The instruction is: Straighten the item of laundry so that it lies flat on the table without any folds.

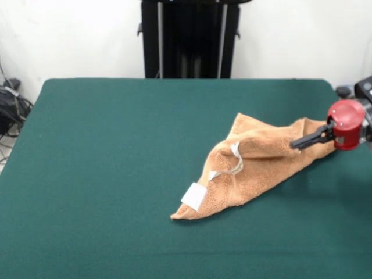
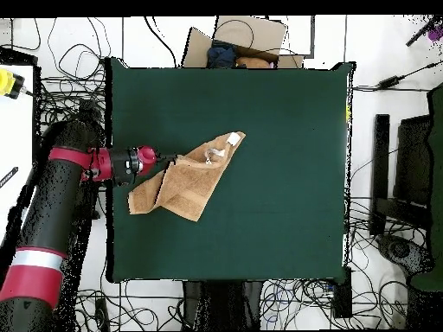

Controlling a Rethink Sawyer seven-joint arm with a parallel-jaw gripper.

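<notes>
Front cam: tool (image 1: pixel 297 142) w/ black fingers pinched shut on the towel (image 1: pixel 256 165) edge, rest bunched on the desk (image 1: pixel 104 174) beyond its tips (white tag (image 1: pixel 193 196) at the far end). Overhead: tool (image 2: pixel 166 159) at the towel (image 2: pixel 190 181) edge, still folded.

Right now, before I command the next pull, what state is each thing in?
towel: crumpled, folded over itself, not flat; white tags showing at the near corner.
gripper: low at the towel's edge, fingers on the cloth; pinched shut.
table: towel lies toward one side.
</notes>
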